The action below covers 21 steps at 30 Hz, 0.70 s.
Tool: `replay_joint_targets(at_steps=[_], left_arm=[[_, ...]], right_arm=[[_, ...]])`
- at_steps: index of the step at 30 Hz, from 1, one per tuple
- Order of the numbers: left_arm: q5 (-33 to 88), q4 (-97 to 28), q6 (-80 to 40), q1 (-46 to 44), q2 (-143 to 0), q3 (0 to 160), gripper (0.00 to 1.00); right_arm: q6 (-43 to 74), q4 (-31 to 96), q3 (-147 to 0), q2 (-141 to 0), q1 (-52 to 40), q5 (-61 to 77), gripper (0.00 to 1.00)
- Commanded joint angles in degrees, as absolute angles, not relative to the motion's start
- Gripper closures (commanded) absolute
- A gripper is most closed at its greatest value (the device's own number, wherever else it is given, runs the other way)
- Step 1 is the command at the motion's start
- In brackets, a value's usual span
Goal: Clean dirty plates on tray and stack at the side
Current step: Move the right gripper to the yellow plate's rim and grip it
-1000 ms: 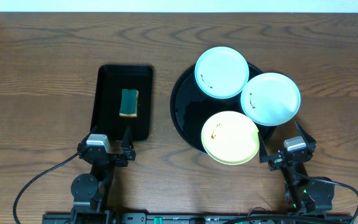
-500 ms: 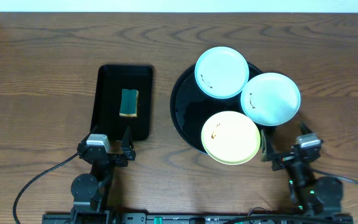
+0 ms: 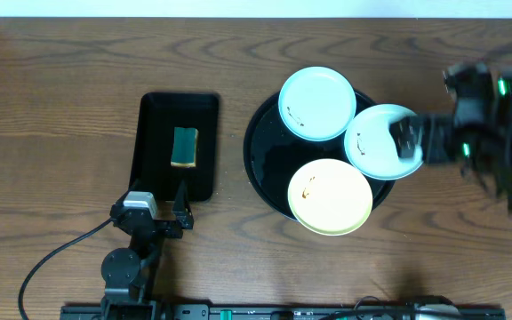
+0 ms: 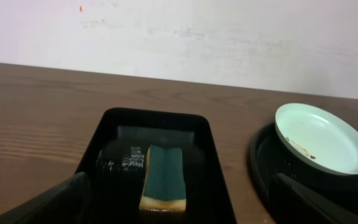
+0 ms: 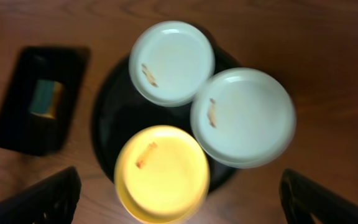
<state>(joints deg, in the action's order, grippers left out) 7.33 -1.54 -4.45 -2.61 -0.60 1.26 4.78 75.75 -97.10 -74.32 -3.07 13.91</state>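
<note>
Overhead: shows three plates (image 3: 330,196) crowded on the round black tray (image 3: 265,156), right gripper (image 3: 407,138) blurred above the rightmost (spread unreadable here), left gripper (image 3: 156,213) beside the rectangular tray (image 3: 154,116). Left wrist: shows fingers (image 4: 48,202) wide apart, empty — sponge (image 4: 163,177) ahead. Right wrist: looks down on all plates — fingers (image 5: 42,199) wide, holding nothing.

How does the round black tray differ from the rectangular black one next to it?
The round tray is wider than the rectangular tray. The round tray carries three plates; the rectangular tray holds only a green-topped sponge. Both are glossy black with a low rim.
</note>
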Motion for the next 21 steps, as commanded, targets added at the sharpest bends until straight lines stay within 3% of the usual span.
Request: replay_joint_targets(at_steps=[1, 5, 7, 8, 13, 15, 18, 21], left_arm=[[8.3, -3.4, -4.3, -2.3, -0.2, 0.2, 0.09], [8.3, -3.4, -4.3, -2.3, -0.2, 0.2, 0.09], [8.3, -3.4, -4.3, -2.3, -0.2, 0.2, 0.09], [8.3, -3.4, -4.3, -2.3, -0.2, 0.2, 0.09], [8.3, -3.4, -4.3, -2.3, -0.2, 0.2, 0.09], [8.3, -3.4, -4.3, -2.3, -0.2, 0.2, 0.09], [8.3, -3.4, -4.3, -2.3, -0.2, 0.2, 0.09], [8.3, -3.4, -4.3, -2.3, -0.2, 0.2, 0.09]], right_arm=[[4.7, 82.3, -108.6, -84.1, -1.9, 24.5, 0.01], [7.2, 85.6, -108.1, -88.2, -2.5, 23.6, 0.56], [11.8, 86.7, -105.4, -88.9, -3.4, 19.6, 0.95], [15.2, 86.8, -102.8, -88.8, -4.4, 16.5, 0.99], [23.6, 85.0, -91.0, -88.1, -12.3, 4.0, 0.99], [27.9, 82.5, -84.5, -88.1, -16.9, -2.1, 0.87], [30.3, 77.7, -77.3, -88.1, -20.3, -3.4, 0.27], [33.7, 73.0, -69.5, -88.1, -21.2, -3.4, 0.36]])
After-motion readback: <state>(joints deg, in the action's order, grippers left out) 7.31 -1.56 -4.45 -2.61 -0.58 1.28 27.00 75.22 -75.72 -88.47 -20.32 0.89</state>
